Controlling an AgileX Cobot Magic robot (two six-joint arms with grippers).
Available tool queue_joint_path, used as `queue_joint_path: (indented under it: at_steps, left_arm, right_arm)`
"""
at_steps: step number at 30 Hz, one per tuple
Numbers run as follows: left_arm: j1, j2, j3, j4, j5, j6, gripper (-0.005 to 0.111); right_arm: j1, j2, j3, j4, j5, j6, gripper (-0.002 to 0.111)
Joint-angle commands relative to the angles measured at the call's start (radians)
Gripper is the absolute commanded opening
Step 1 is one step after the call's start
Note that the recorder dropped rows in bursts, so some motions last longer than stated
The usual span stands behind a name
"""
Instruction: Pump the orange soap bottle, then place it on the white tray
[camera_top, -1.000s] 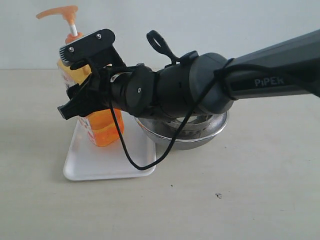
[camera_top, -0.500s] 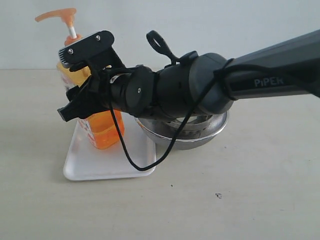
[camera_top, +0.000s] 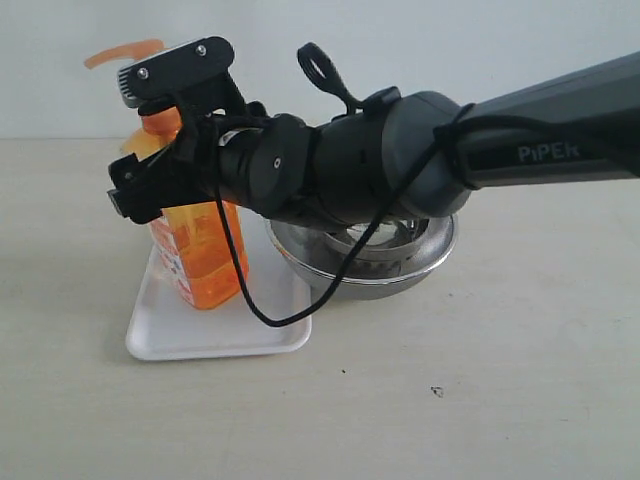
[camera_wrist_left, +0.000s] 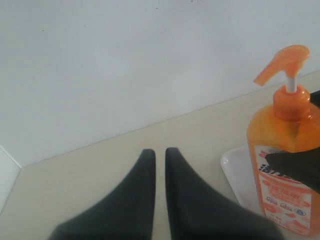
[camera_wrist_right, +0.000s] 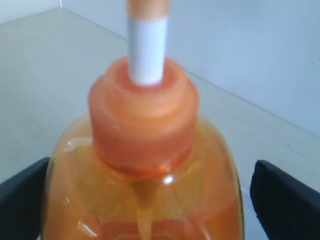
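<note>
The orange soap bottle (camera_top: 200, 260) stands on the white tray (camera_top: 200, 335), leaning slightly. Its pump head (camera_top: 125, 50) points left with the white stem raised (camera_wrist_right: 147, 47). My right gripper (camera_top: 150, 140) reaches in from the right at the height of the bottle's shoulders. In the right wrist view its fingers (camera_wrist_right: 285, 200) flank the bottle (camera_wrist_right: 145, 125), with a small gap showing on one side, so it is open. My left gripper (camera_wrist_left: 160, 152) is shut on nothing, off to the side of the bottle (camera_wrist_left: 285, 150) and the tray (camera_wrist_left: 235, 170). It does not show in the exterior view.
A round steel bowl (camera_top: 400, 265) sits right beside the tray, under the right arm (camera_top: 520, 150). A black cable loops down from the right wrist over the tray's front corner (camera_top: 270, 320). A pale wall rises behind the table.
The bottle has sunk a little onto the tray. The right gripper has stayed at the bottle's shoulders.
</note>
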Motion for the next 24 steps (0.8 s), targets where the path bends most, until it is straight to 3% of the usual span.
queue_joint_path:
  at_steps: [1, 16, 24]
  left_arm:
    - [0.002, -0.005, 0.004, 0.01, -0.009, -0.004, 0.005]
    - [0.002, -0.007, 0.004, 0.01, 0.047, -0.004, 0.005]
    - [0.002, -0.016, 0.004, -0.032, 0.047, -0.004, 0.005]
  right_arm:
    - [0.003, -0.031, -0.003, -0.002, 0.06, -0.02, 0.096]
    - [-0.04, -0.192, -0.001, -0.002, 0.361, -0.087, 0.096]
    - [-0.2, -0.264, -0.001, -0.008, 0.653, -0.044, 0.096]
